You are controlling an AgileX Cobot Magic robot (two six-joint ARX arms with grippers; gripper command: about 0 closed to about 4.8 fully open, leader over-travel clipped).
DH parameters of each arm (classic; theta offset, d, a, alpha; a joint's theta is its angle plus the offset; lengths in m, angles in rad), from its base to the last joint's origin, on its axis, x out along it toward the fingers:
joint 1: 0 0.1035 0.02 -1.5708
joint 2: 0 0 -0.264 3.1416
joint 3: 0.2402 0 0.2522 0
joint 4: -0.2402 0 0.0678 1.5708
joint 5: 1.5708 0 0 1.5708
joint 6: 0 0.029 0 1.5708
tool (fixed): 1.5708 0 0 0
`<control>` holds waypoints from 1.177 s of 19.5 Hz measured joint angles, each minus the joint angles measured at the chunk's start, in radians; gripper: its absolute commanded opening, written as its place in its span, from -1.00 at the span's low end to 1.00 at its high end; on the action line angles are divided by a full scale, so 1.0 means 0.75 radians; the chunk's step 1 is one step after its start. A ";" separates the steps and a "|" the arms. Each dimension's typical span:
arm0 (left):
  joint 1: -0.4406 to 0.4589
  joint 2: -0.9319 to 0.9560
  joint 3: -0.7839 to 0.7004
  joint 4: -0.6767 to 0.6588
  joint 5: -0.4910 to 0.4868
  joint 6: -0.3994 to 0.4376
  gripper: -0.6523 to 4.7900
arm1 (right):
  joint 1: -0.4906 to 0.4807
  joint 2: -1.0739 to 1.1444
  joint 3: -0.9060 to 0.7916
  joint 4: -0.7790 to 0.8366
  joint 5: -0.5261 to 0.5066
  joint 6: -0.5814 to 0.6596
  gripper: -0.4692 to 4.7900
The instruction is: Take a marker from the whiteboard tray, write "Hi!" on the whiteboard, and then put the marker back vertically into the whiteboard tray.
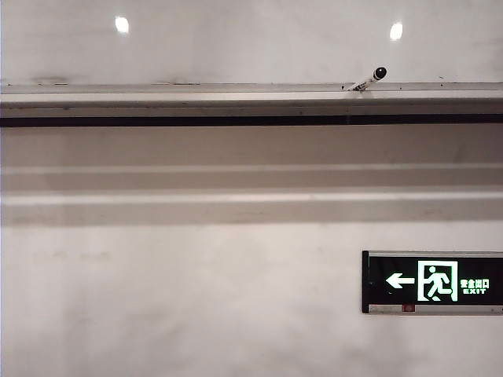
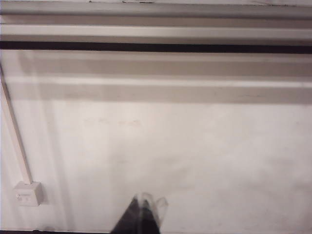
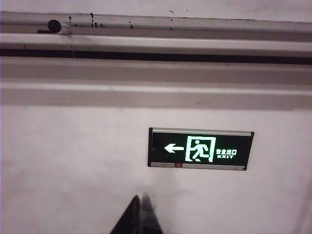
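The marker (image 1: 369, 79), white with a black cap, leans tilted on the whiteboard tray (image 1: 196, 98), right of centre, cap end up against the glossy whiteboard (image 1: 236, 39). In the right wrist view the marker (image 3: 53, 26) shows end-on as a dark round cap on the tray (image 3: 195, 41). The left wrist view shows the tray (image 2: 156, 34) without the marker. Neither gripper appears in the exterior view. My left gripper (image 2: 144, 207) and my right gripper (image 3: 140, 204) both point at the wall far below the tray, fingers pressed together, holding nothing.
A lit green exit sign (image 1: 432, 281) hangs on the wall low at the right, also the exit sign (image 3: 200, 148) ahead of my right gripper. A cable duct and small wall socket (image 2: 27, 193) sit beside my left gripper. Pale wall mouldings (image 1: 251, 196) run under the tray.
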 measured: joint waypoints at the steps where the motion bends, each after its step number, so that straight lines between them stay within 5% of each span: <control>1: 0.000 0.000 0.000 0.000 0.000 0.000 -0.78 | 0.000 0.000 0.002 -0.001 0.001 0.000 -0.83; 7: 0.000 0.000 0.000 -0.001 0.000 -0.001 -0.78 | -0.001 0.000 0.015 0.001 0.000 0.001 -0.82; 11: 0.000 0.000 0.072 -0.047 -0.001 -0.141 -0.78 | 0.000 0.000 0.127 -0.070 0.001 0.074 -0.83; 17: 0.000 0.083 0.524 -0.201 -0.001 -0.200 -0.78 | 0.000 0.073 0.556 -0.201 0.022 0.192 -0.83; 23: 0.001 0.492 1.084 -0.289 -0.001 -0.197 -0.78 | -0.001 0.472 1.091 -0.266 0.070 0.182 -0.83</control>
